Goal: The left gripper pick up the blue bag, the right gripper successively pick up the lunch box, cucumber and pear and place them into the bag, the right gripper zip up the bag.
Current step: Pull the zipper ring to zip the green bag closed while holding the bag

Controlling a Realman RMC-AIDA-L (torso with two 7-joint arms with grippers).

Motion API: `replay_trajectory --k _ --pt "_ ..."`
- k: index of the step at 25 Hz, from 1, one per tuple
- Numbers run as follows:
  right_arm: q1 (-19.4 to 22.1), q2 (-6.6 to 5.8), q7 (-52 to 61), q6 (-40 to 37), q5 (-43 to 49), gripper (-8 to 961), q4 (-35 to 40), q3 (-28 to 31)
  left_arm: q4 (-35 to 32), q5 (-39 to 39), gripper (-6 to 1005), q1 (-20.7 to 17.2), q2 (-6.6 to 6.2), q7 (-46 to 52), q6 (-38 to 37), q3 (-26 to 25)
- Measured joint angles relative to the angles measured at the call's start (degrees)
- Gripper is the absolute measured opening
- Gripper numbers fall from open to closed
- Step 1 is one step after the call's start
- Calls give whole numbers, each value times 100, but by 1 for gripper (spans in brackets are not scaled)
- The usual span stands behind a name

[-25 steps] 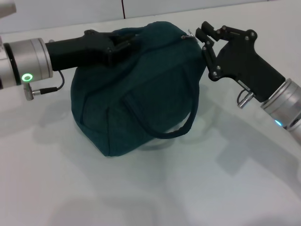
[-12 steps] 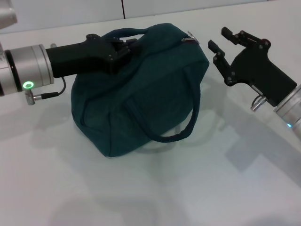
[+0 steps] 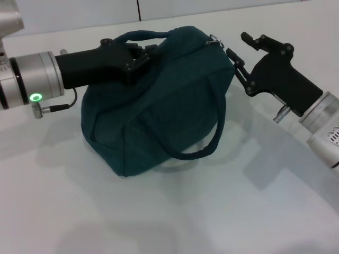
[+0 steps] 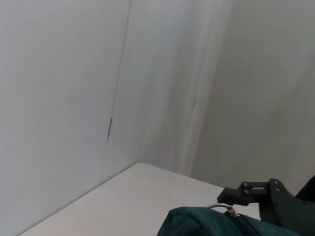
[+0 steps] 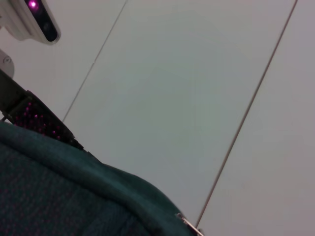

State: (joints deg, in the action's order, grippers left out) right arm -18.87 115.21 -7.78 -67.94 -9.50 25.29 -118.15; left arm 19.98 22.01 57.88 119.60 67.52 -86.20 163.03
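Observation:
The blue bag (image 3: 159,111) sits on the white table (image 3: 175,217), its top closed and one handle (image 3: 204,145) hanging down its front. My left gripper (image 3: 135,57) is shut on the bag's top, by the far handle (image 3: 140,36). Just right of the metal ring pull (image 3: 213,39) at the bag's right end, my right gripper (image 3: 238,46) is open and holds nothing. The left wrist view shows the bag's top (image 4: 206,222), the ring pull (image 4: 221,207) and a right finger (image 4: 246,191). The right wrist view shows the bag's fabric (image 5: 59,191). Lunch box, cucumber and pear are out of view.
A pale wall (image 3: 79,13) runs along the table's far edge behind the bag. Bare tabletop lies in front of the bag.
My right gripper drew away from the ring pull to the right and opened, then came back a little toward the bag's end. The left gripper closed further, shutting on the bag, and stayed at the same height.

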Motion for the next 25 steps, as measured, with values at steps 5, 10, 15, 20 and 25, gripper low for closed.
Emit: replay_trajectory --k 5,10,15,20,25 --pt "-60 9 -98 177 140 345 47 -27 -174 2 67 -8 -17 -197 114 0" --pt "-100 17 -250 477 190 345 260 -58 -243 2 63 -8 -12 -289 184 0" --pt "-148 18 -255 521 246 344 333 -65 -246 23 62 -6 -12 -291 184 0" --pt "-195 18 -272 525 246 344 357 -64 -249 69 62 -5 -18 -294 191 0" --pt "-255 31 -405 571 241 344 388 -67 -249 69 61 -5 -13 -318 192 0"
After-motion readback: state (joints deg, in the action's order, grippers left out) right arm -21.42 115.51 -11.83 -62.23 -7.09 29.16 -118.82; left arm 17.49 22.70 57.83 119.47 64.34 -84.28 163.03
